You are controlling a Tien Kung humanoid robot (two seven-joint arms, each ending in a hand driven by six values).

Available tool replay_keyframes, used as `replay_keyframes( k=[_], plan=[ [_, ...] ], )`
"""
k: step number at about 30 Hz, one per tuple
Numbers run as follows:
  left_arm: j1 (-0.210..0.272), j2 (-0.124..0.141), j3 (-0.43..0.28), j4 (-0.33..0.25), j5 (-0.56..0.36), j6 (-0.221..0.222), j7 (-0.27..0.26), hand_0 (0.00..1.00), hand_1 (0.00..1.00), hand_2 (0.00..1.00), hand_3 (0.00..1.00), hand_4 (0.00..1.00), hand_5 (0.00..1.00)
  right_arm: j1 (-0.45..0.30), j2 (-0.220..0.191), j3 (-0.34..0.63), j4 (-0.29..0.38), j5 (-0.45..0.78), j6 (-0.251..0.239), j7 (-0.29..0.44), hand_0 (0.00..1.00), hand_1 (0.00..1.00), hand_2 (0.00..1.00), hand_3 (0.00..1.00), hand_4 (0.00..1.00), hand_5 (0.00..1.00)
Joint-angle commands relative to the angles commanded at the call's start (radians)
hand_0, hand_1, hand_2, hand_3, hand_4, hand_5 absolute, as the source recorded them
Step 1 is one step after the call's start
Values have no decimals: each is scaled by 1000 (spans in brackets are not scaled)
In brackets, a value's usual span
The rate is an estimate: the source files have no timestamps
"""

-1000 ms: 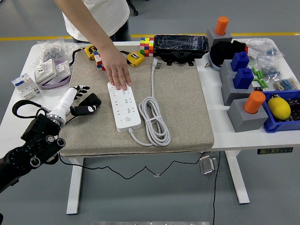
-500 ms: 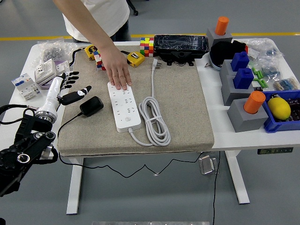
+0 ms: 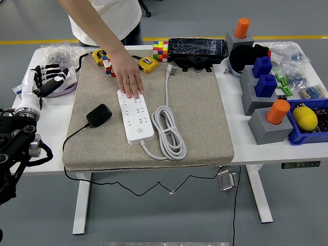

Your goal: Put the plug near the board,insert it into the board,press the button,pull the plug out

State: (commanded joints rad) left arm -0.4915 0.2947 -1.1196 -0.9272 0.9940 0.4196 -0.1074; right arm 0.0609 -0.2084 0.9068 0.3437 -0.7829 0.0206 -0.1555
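While the left hand (image 3: 43,78) sits at the frame's left edge over the white table (image 3: 246,146), fingers spread and holding nothing, the black plug (image 3: 99,115) lies loose on the beige mat (image 3: 200,113), left of centre. It is near the white power strip (image 3: 135,116) but not touching it, and not in any socket. Its thin black cable runs off the mat's lower left edge and hangs under the table.

Step one reads as done: plug parked beside the board. Insertion, button press and pull-out are all still open.

A person's hand (image 3: 127,77) presses flat on the strip's top end, probably to pin it so it won't slide when the plug goes in. The strip's own white cord (image 3: 169,130) is coiled to its right, clear of the sockets, with its plug end (image 3: 169,70) lying unplugged near the mat's top edge.

Right arm is not in view.

Containers, right side of the frame:
- blue bin (image 3: 307,134) at the right edge holds a yellow lemon-like object (image 3: 305,118)
- grey blocks carry two orange cylinders (image 3: 279,111) and blue blocks (image 3: 265,77)
- clear bags at upper right and upper left; contents too small to tell
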Motion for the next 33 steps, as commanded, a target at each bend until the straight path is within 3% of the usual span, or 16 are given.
replay_keyframes(
  k=[5,10,17,33],
  plan=[
    [20,-8,-8,15,-3,-2,2,631,669,615,599,776,312,-3,2,7,-8,-1,1,-2,610,675,687,573,916,447],
    [54,-28,-47,6,-122,-15,-32,641,671,616,593,766,309,3,1,12,-4,-4,0,-1,610,675,687,574,916,447],
    [72,-39,-64,-4,-113,-14,-34,636,670,609,585,739,312,6,2,12,-4,-4,1,0,610,675,686,573,916,447],
    [63,-41,-71,-7,-116,-32,-24,636,662,603,579,722,314,10,3,15,-6,-5,1,-1,609,675,687,573,916,446]
  ],
)
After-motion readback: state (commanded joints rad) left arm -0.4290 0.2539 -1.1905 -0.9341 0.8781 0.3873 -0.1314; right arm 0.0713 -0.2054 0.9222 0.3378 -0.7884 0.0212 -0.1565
